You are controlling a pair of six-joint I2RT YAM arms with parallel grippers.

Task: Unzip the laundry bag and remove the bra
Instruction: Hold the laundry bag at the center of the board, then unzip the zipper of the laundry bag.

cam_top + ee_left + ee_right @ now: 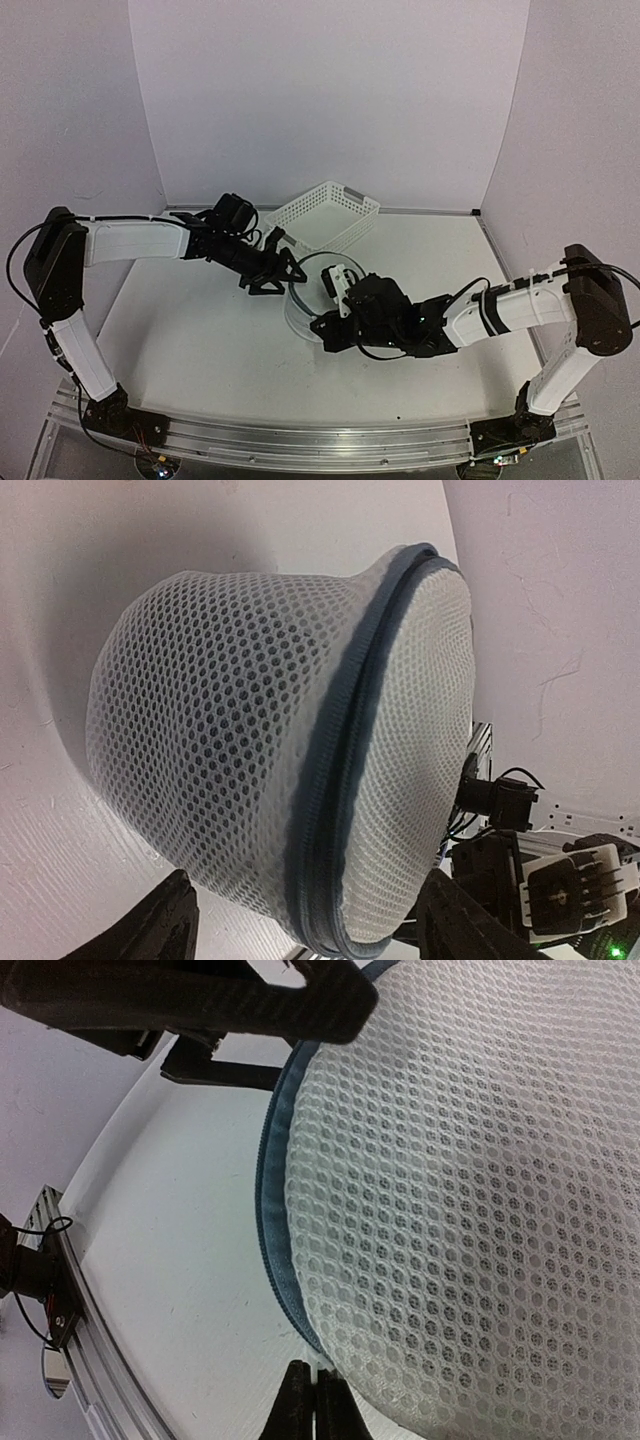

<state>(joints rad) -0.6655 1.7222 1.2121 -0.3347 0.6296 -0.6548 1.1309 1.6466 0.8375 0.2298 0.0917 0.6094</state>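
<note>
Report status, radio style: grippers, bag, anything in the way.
Left gripper open, facing laundry bag. Right gripper shut by the zip; zip looks closed, bra not out. Basket behind, not in the way.

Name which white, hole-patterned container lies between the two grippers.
The round white mesh laundry bag with a blue rim, not the rectangular white plastic basket behind it.

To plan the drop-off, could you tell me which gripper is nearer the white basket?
Left. The left gripper sits just near-left of the basket; the right gripper lies farther toward the near edge.
</note>
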